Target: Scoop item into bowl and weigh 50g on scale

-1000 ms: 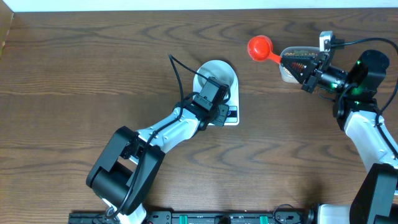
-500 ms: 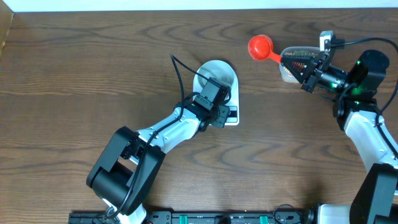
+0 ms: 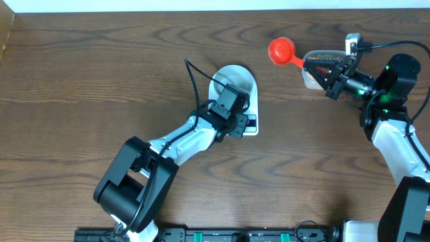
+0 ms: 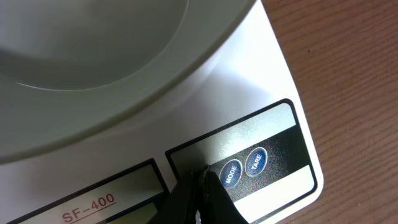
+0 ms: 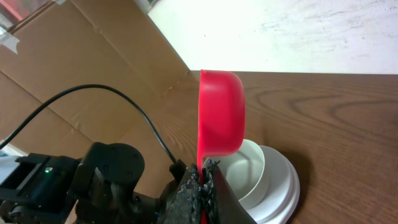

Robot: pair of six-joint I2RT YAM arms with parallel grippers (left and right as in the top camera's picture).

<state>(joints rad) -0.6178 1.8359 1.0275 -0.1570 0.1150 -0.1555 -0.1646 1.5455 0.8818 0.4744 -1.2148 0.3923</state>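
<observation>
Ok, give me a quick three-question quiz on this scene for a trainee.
1. Fill in: the bowl sits on the ____.
2. True or false: the right gripper is shut on the scoop by its handle.
3. The left gripper, tips shut, is nearest: A the MODE button; B the scoop; C the right gripper.
Key: 1 scale; 2 true; 3 A.
</observation>
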